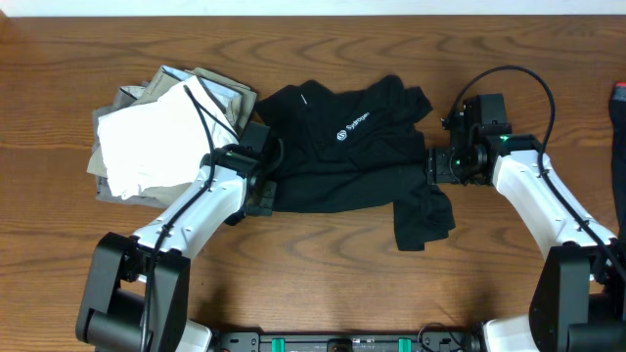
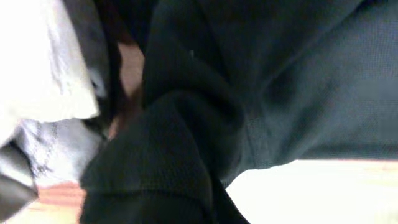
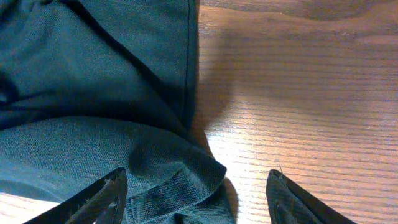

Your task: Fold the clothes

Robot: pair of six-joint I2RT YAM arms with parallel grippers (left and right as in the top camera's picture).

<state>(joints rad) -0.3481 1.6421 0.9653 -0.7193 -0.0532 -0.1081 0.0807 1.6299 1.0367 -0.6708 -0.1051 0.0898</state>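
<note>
Centrally, the black T-shirt (image 1: 352,147) lies crumpled on the table (image 1: 323,293). It is spread from left to right, with a small white printed mark facing up near its middle. One loose flap trails toward the near right.

The left tool (image 1: 261,184) sits at the shirt's left edge, with dark fabric bunched against it. In its wrist view, folded black cloth crowds the lens and hides the fingers, so whether it is gripping cannot be told.

The right tool (image 1: 433,164) sits at the shirt's right edge. Its fingers (image 3: 99,199) stand wide apart and clamp nothing. A rounded corner of black hem lies between them, closer to one finger, and bare wood shows by the other.

Just left of the shirt, toward the far left of the table, is a pile of clothes (image 1: 220,93). A white garment (image 1: 147,147) lies on top of it, with grey and beige layers showing beneath. The pile touches the shirt's left side, close to the left tool.
</note>
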